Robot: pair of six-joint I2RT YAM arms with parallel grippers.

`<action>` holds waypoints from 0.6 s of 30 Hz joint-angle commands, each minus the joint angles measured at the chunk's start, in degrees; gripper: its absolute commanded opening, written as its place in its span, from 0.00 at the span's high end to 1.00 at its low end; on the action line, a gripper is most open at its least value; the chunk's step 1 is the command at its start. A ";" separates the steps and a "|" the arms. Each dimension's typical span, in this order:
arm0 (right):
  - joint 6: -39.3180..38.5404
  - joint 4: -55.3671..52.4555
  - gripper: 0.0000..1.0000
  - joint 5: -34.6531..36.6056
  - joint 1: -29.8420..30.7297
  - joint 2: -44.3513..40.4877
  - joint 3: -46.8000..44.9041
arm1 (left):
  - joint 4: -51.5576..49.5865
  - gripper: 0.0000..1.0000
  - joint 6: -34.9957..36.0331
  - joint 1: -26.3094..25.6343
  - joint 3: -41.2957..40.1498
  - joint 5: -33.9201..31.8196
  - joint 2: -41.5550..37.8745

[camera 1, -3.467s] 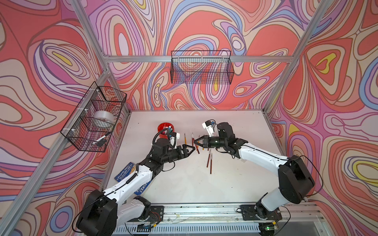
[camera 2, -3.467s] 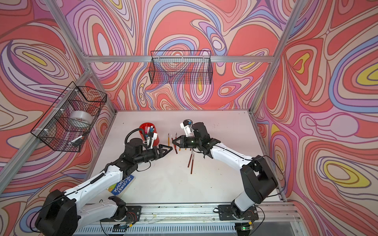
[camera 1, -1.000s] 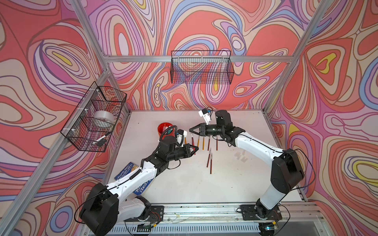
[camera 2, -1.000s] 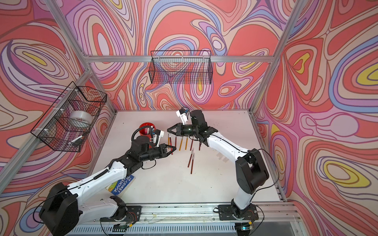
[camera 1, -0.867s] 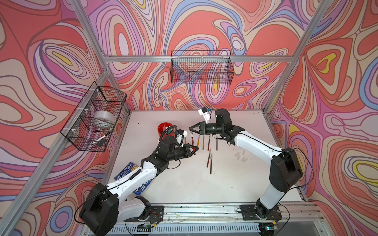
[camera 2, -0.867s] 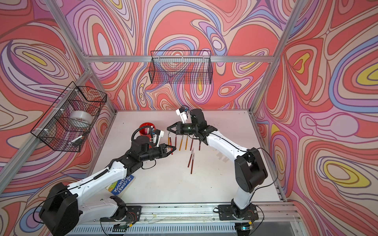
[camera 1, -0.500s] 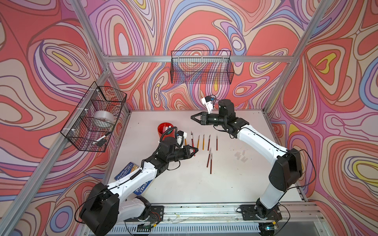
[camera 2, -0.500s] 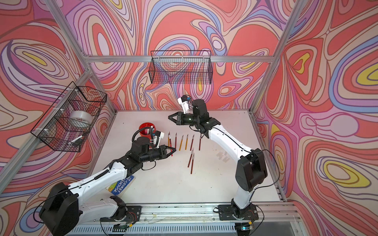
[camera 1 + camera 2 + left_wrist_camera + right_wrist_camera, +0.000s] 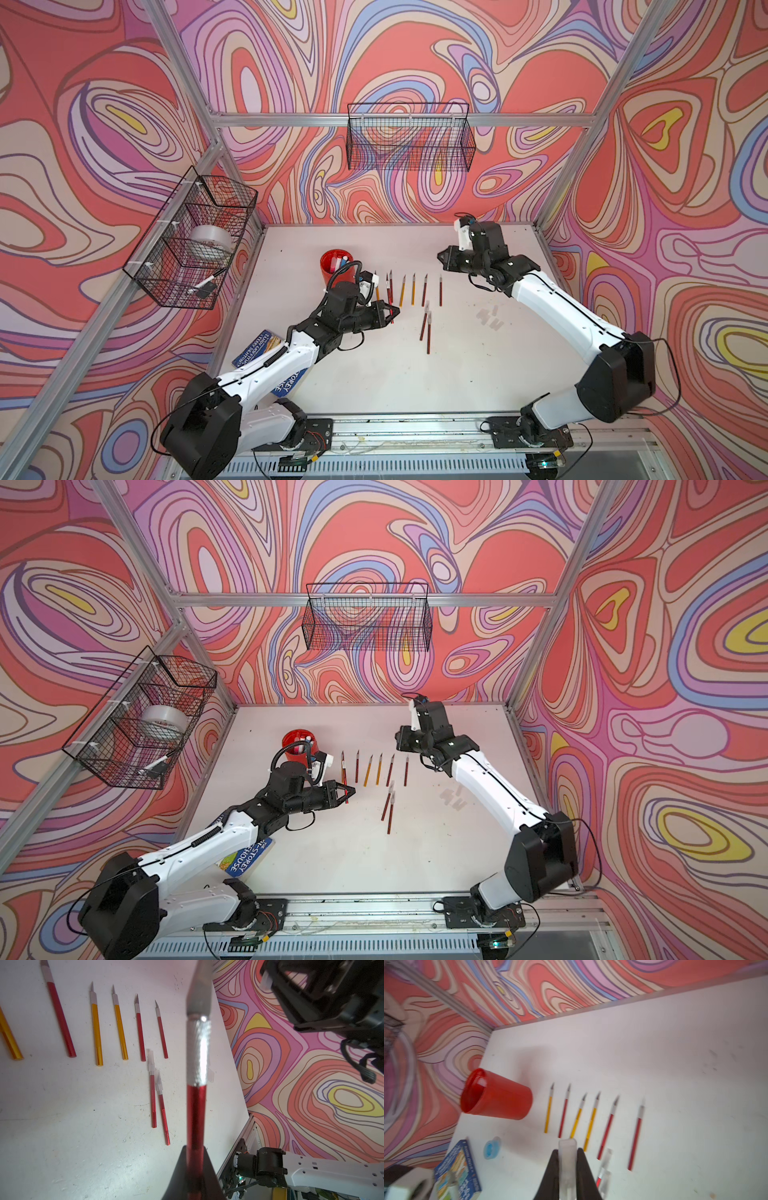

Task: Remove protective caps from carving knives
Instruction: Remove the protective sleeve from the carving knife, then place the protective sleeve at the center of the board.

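My left gripper is shut on the dark red handle of a carving knife; its bare metal blade points away from the wrist. My right gripper hovers above the table's rear right, shut on a translucent protective cap. Several uncapped carving knives lie in a row on the table. In front of the row two red knives wear whitish caps.
Loose caps lie right of the knives. A red cup with markers stands left of the row. A book and a blue tape roll lie at front left. Wire baskets hang on the walls.
My right gripper has drawn away from the left one, up and toward the rear right, with the cap in it. The left gripper has stayed nearly still with the knife.
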 commanded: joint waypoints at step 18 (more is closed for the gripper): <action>0.55 -7.99 1.00 9.60 -13.94 0.05 -19.29 | 2.39 1.00 4.10 0.38 6.63 3.86 11.74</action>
